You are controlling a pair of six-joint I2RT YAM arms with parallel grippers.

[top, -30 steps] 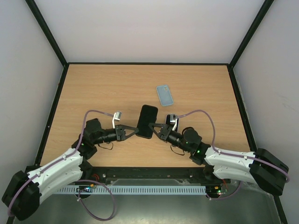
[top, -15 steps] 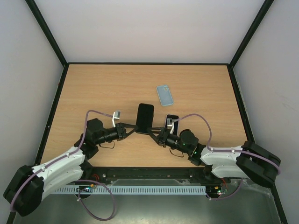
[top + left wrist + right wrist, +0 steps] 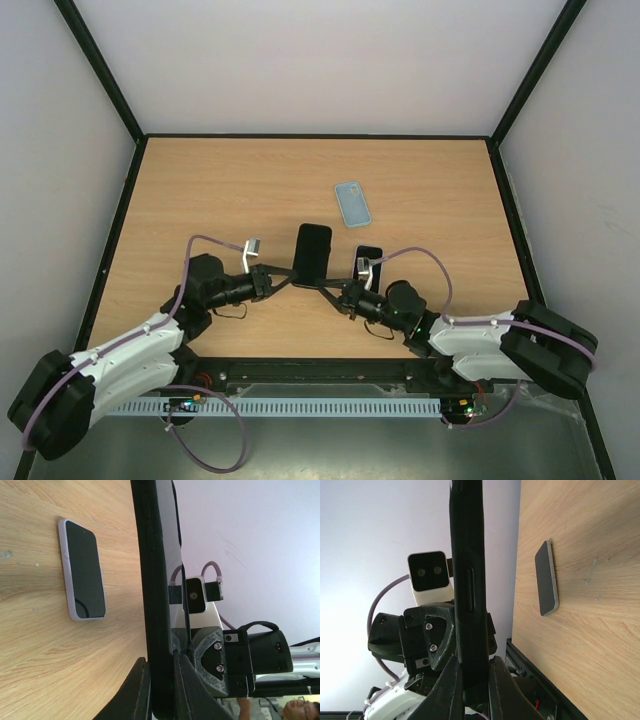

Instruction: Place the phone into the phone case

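Left gripper (image 3: 286,271) and right gripper (image 3: 328,287) both pinched the glossy black rectangular phone (image 3: 311,250) by its near end; the pale-blue rectangular case (image 3: 352,203) lay beyond, to its right.

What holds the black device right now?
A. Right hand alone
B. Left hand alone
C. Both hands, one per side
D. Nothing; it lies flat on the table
C: the left hand and the right hand each clamp the black device, which is seen edge-on in both wrist views.
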